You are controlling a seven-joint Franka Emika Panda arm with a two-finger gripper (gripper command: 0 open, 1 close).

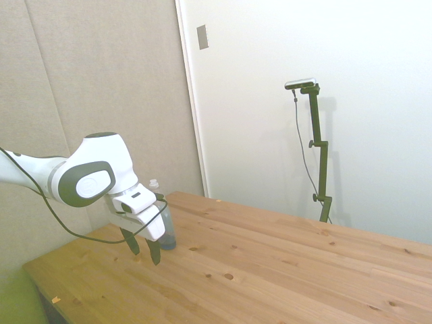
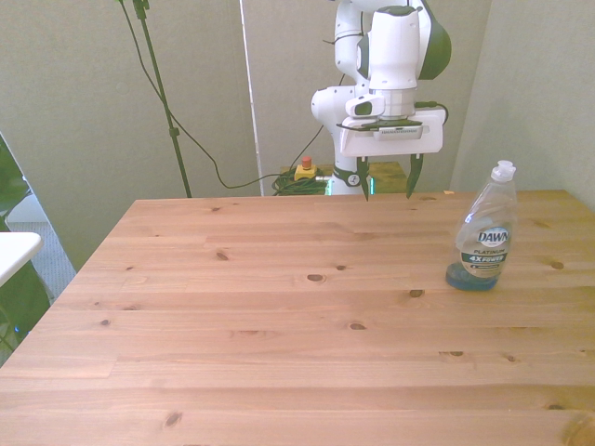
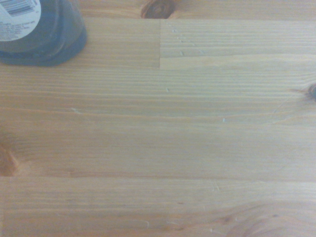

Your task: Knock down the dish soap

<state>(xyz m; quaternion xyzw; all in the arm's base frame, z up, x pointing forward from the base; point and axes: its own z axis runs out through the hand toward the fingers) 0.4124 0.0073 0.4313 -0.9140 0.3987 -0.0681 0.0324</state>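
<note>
Dawn dish soap bottle [image 2: 486, 232] upright on the table [image 2: 279, 325], tool [image 2: 389, 182] off to its side, not touching.

Bottle stands near the front view's right edge of the table, white cap up, blue liquid pooled at the base; wrist view catches only its dark base and a label corner [image 3: 34, 29]. Tool [image 1: 143, 250] hangs fingers-down just above the table's far edge, fingers spread, nothing between them. In the side view the bottle [image 1: 164, 226] sits mostly behind the tool, cap poking above it. Bare wood between tool and bottle in the front view, no obstruction. Behind the table: a yellow box with a red button [image 2: 304, 170] and trailing black cables [image 2: 209, 153].
</note>
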